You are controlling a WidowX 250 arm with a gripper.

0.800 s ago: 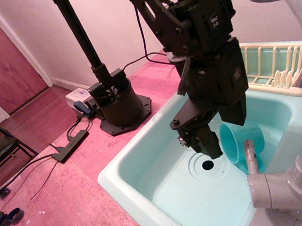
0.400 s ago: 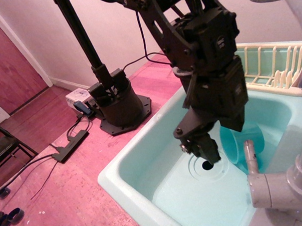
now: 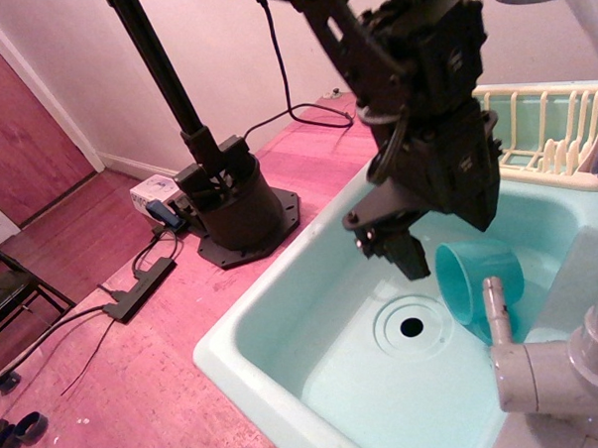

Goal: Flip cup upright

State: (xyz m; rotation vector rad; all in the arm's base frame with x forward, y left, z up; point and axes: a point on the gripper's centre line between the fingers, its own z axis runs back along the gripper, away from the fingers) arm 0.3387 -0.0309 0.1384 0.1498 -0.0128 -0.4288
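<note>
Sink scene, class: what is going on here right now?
A black robot arm's gripper hangs over a pale mint sink, above the drain. A teal cup lies on its side in the basin by the faucet, its open mouth facing the gripper. The jaws hold nothing and do not touch the cup, so it is not yet upright. A dish rack stands behind the sink.

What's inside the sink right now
The teal cup lies on its side in the sink, mouth facing the drain. The claw hangs above, beside the cup. The faucet covers part of the cup's lower edge.
</note>
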